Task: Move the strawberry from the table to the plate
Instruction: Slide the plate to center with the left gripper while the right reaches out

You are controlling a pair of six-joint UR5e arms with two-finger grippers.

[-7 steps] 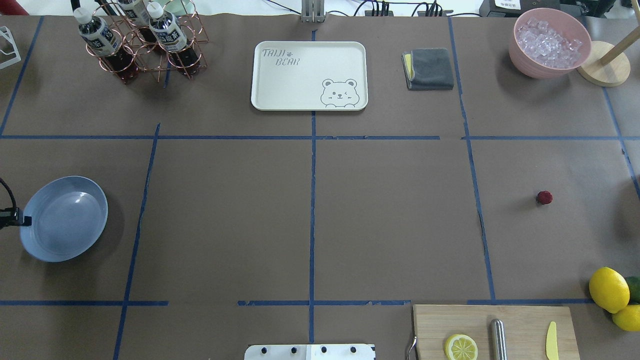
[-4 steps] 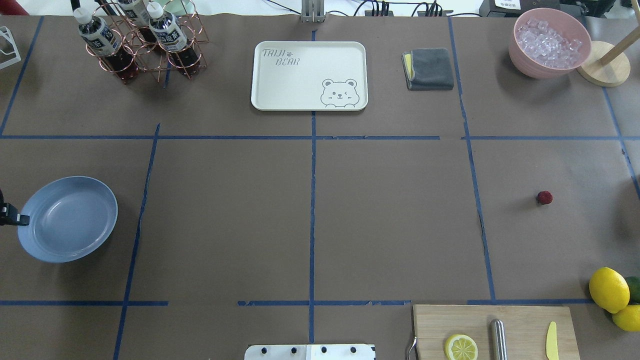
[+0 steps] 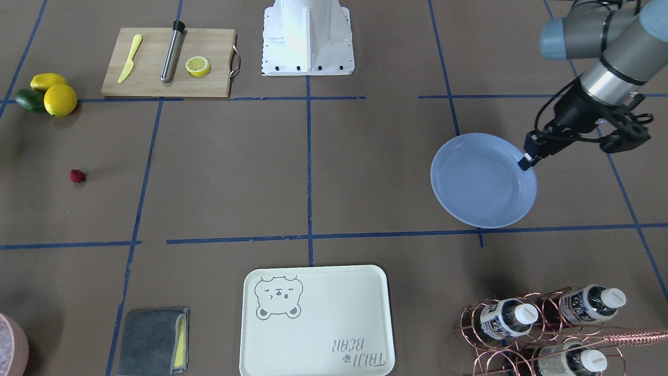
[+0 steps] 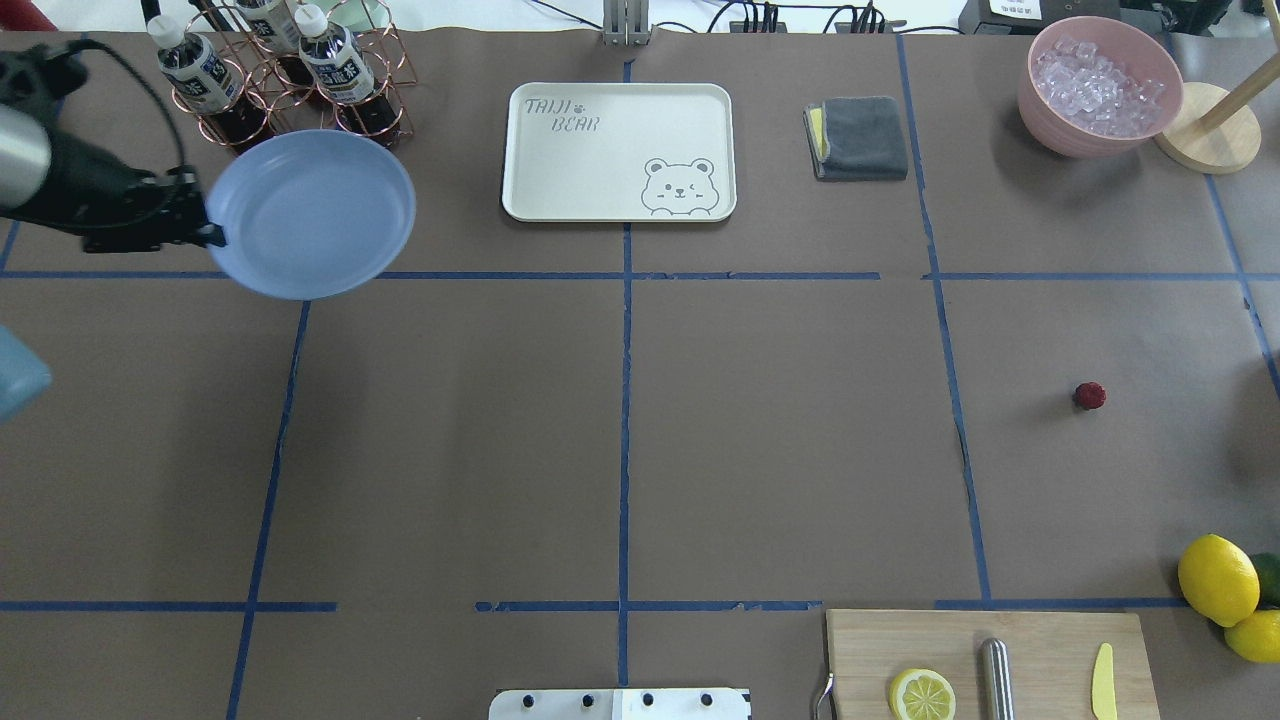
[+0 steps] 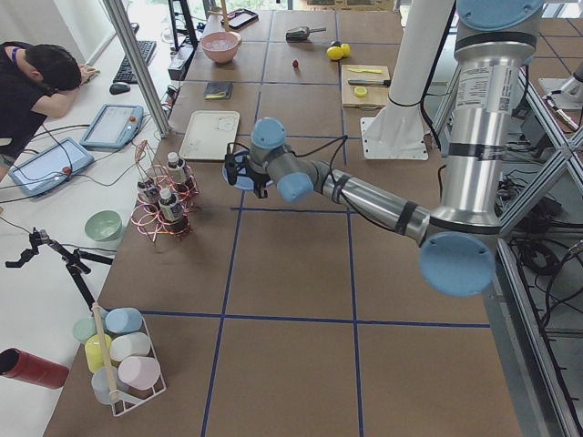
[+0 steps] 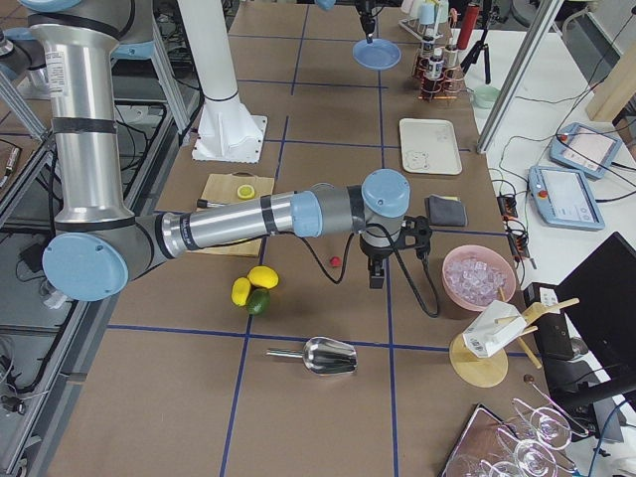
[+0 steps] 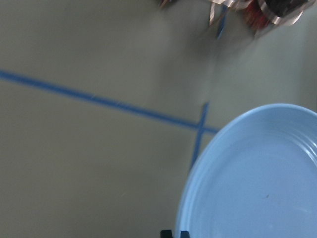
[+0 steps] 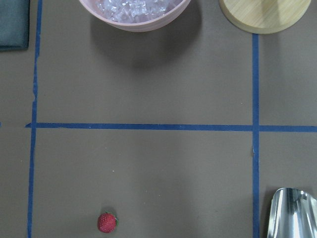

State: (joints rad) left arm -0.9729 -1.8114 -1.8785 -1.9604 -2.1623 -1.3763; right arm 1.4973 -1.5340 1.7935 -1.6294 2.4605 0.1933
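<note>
strawberry: lying (image 4: pixel 1089 395) on the table (image 4: pixel 780 430) on the robot's right side, alone inside a taped rectangle, well apart from the lemons (image 4: pixel 1218 578); nothing is touching it.
right gripper: hanging (image 6: pixel 376 276) point-down just beside the strawberry in the right-side view. Its claw is wide open. Its wrist view is showing the berry low and left, with no fingers in sight.
plate: riding (image 4: pixel 310 215) empty and about level at the robot's far left, by the bottle rack (image 4: pixel 290 85). It is looking lifted clear of the table.
left gripper: pinching (image 4: pixel 212 237) the plate's rim, claw closed on it.
just changed: the plate is moving fast. 0.6 s ago it was sitting low at the left edge, mid-depth, with the gripper already at its rim. Now it is showing farther out and more inboard, overlapping the rack's foot in the overhead view and looking larger, so it is probably being raised.
not changed: the strawberry is keeping the same spot as 1.0 s and 0.6 s ago.
meaning for task: the left arm seems to be carrying the plate off its old spot, perhaps toward where the right arm can reach. Plate and berry are still at opposite ends of the table.
progress: early; the berry is not yet being gripped, and the pick and the drop onto the plate are both still to come.
</note>
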